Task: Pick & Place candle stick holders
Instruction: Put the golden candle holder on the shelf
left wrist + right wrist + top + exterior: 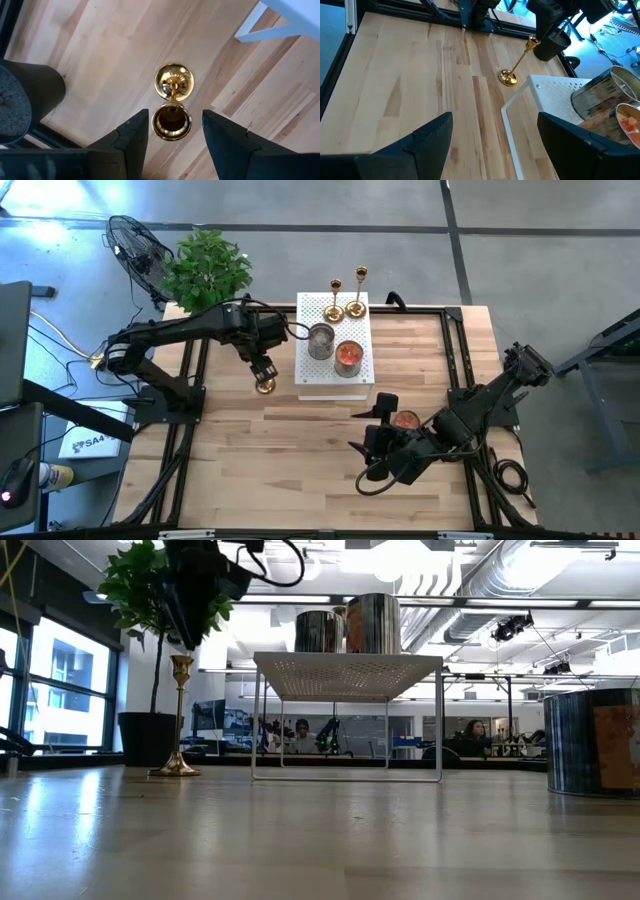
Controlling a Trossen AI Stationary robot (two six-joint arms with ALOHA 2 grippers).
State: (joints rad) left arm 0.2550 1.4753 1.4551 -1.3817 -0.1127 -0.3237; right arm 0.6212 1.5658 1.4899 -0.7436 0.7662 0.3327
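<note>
One gold candle stick holder (pixel 172 102) stands upright on its round base (pixel 265 386) on the wooden table, left of a white perforated rack (pixel 318 380). My left gripper (pixel 175 135) hangs over it, pointing down. It is open, with a finger on each side of the small top cup (pixel 171 121), a gap showing on both sides. In the low view the fingers end just above the cup (pixel 181 660). Two more candle stick holders (pixel 336 302) (pixel 357 290) stand on the rack's far end. My right gripper (pixel 495 150) waits open and empty over the table's near right part.
Two tin cans (pixel 321 340) (pixel 348 357) stand on the rack, and another can (pixel 405 420) sits on the table by my right gripper. A potted plant (pixel 205 265) and a fan (pixel 135 245) stand beyond the far left corner. Bare wood lies left of and in front of the rack.
</note>
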